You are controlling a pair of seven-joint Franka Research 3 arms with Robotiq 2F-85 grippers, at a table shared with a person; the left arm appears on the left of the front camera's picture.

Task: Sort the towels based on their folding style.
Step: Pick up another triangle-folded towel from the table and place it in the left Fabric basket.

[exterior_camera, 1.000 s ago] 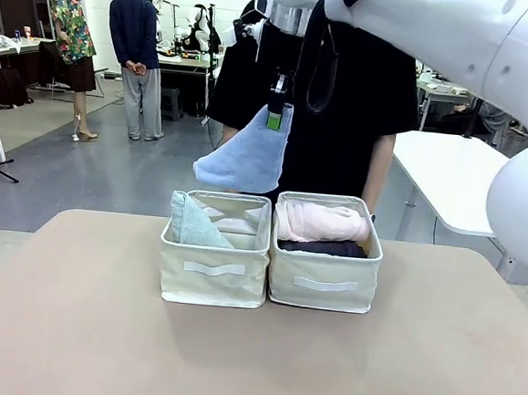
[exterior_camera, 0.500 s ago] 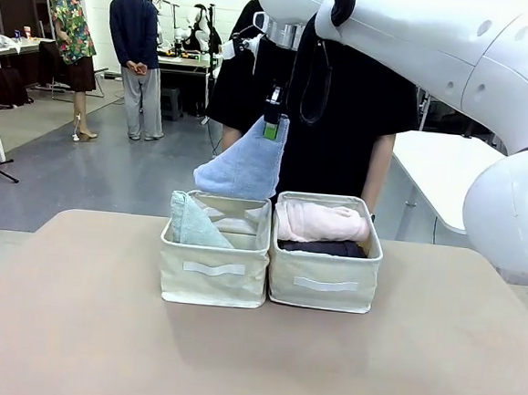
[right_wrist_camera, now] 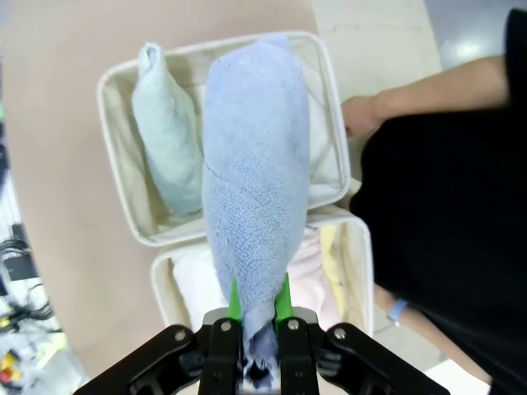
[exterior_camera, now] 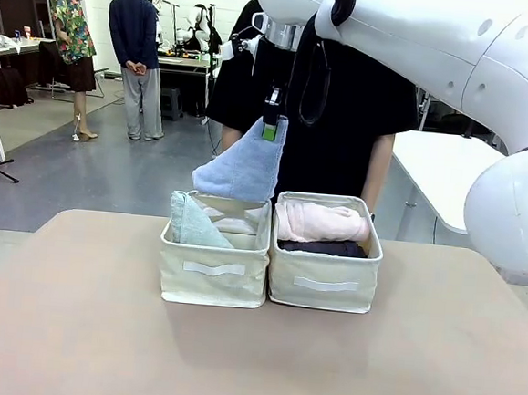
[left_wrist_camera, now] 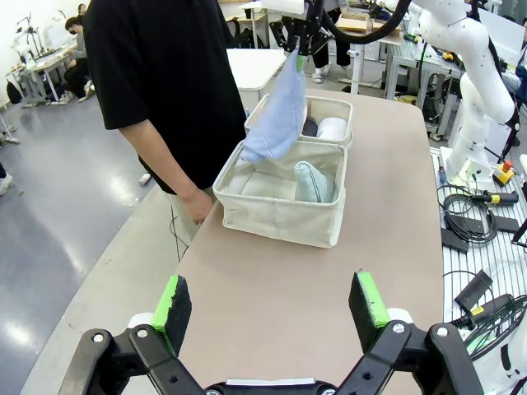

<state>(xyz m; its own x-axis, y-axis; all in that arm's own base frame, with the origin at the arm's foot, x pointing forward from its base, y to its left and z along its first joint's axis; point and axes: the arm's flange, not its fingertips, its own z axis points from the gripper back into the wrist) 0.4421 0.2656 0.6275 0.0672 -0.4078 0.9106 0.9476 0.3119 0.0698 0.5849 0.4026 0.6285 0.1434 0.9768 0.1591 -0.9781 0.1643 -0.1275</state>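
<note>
A light blue cone-shaped towel (exterior_camera: pixel 244 168) hangs by its tip from my right gripper (exterior_camera: pixel 271 125), which is shut on it above the back of the left cream basket (exterior_camera: pixel 212 276). In the right wrist view the blue towel (right_wrist_camera: pixel 251 181) dangles over that basket (right_wrist_camera: pixel 115 140), where a pale teal cone towel (right_wrist_camera: pixel 169 148) lies. The teal towel (exterior_camera: pixel 191 224) leans in the basket's left side. The right basket (exterior_camera: pixel 323 284) holds a pink roll (exterior_camera: pixel 321 223) over a dark grey one (exterior_camera: pixel 324 247). My left gripper (left_wrist_camera: pixel 273 301) is open above bare table, well away from the baskets (left_wrist_camera: pixel 280 210).
A person in a black shirt (exterior_camera: pixel 345 103) stands right behind the baskets, one hand (right_wrist_camera: pixel 362 115) near the left basket's rim. The beige table (exterior_camera: pixel 233 360) lies bare in front of the baskets. Cables and another arm's base (left_wrist_camera: pixel 473 156) sit beyond the table's edge.
My right gripper has carried the blue towel slightly down and toward the left basket during the first half second; since then it has hardly moved.
</note>
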